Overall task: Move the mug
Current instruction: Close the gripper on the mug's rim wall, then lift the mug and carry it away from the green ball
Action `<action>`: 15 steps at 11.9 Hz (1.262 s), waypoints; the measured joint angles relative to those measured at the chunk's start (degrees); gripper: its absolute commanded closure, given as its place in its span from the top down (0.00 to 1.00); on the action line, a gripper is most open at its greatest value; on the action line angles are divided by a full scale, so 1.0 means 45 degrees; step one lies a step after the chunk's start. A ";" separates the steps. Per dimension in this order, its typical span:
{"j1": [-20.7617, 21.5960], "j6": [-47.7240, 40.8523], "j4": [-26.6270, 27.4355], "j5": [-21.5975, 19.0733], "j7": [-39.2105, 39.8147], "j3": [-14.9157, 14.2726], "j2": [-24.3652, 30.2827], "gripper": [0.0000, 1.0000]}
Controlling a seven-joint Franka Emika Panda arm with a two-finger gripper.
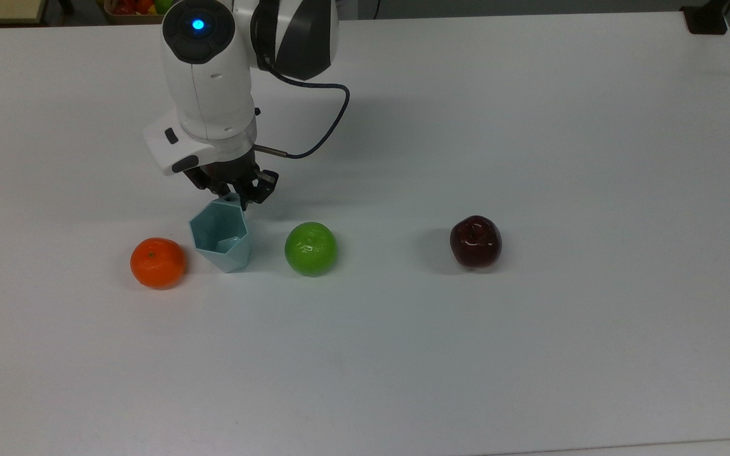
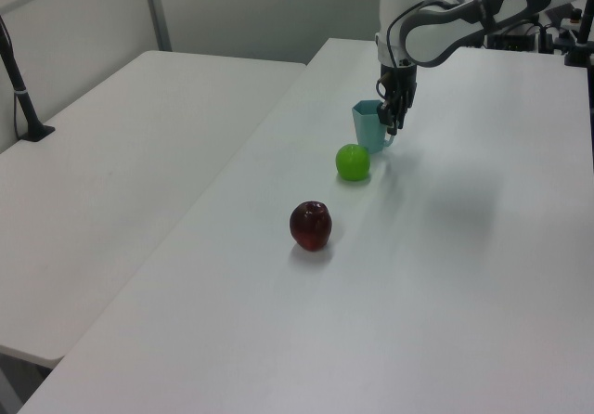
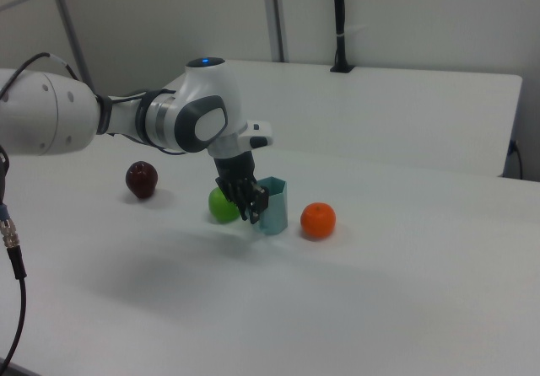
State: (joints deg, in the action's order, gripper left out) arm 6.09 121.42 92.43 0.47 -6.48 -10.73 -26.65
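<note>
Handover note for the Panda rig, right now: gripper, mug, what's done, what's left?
Gripper: jaws shut on the mug's handle, at the far edge of the rim in the top view.
Mug: upright on the table, between the orange and the green apple, touching neither. Red apple stands apart toward the top view's right.
Done: approach and grasp of the handle.
Left: lift or slide the mug to its new spot and release. The fruits flank it closely, so I'd lift it straight up first.
</note>
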 measured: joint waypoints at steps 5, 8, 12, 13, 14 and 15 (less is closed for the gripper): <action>0.0003 0.0001 -0.0006 0.0000 0.0000 0.0000 0.0000 0.03; 0.0002 0.0001 -0.0035 0.0000 0.0031 -0.0003 0.0320 0.03; -0.0005 -0.0477 0.1839 0.0000 0.0630 0.0115 0.2734 0.03; 0.0005 -0.0523 0.2611 0.0000 0.0696 0.0242 0.3401 0.03; 0.0010 -0.0529 0.3416 0.0000 0.0741 0.0439 0.4034 0.02; 0.0010 -0.0548 0.4185 0.0000 0.0773 0.0706 0.4585 0.02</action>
State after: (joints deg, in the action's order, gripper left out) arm 6.13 118.96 111.26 0.47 -3.00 -7.55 -6.02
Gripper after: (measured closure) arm 0.731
